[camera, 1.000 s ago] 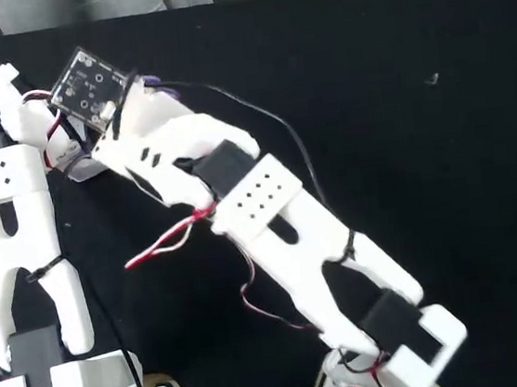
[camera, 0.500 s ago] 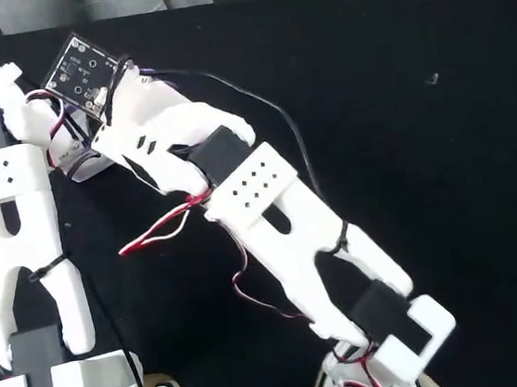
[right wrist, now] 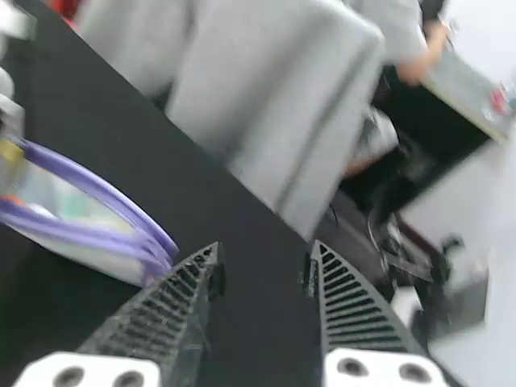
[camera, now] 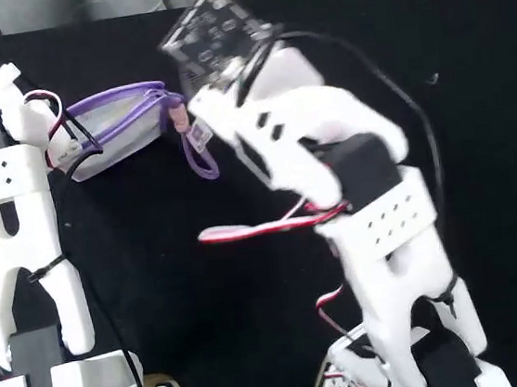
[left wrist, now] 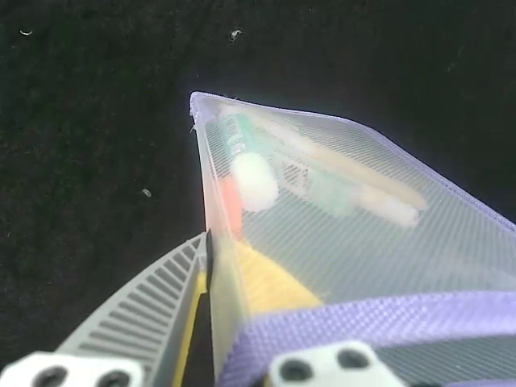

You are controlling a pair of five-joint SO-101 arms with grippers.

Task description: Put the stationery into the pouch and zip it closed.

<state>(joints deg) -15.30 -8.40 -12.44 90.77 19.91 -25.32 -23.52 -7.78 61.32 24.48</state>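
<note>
The left pincer point(left wrist: 211, 266) clamps the ribbed, translucent, purple-trimmed pouch point(camera: 125, 125), stationery point(left wrist: 256, 181) inside, at ten o'clock on the black bench point(camera: 476, 131). The right pincer point(right wrist: 260, 270), ridged and tapered, gapes empty.

Right arm point(camera: 368, 172) over table point(camera: 499, 175), beside pouch point(camera: 125, 129)

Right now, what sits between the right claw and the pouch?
Nothing but bare black table, as the right wrist view shows: the open right claw is just beside the pouch, near its purple edge.
</note>
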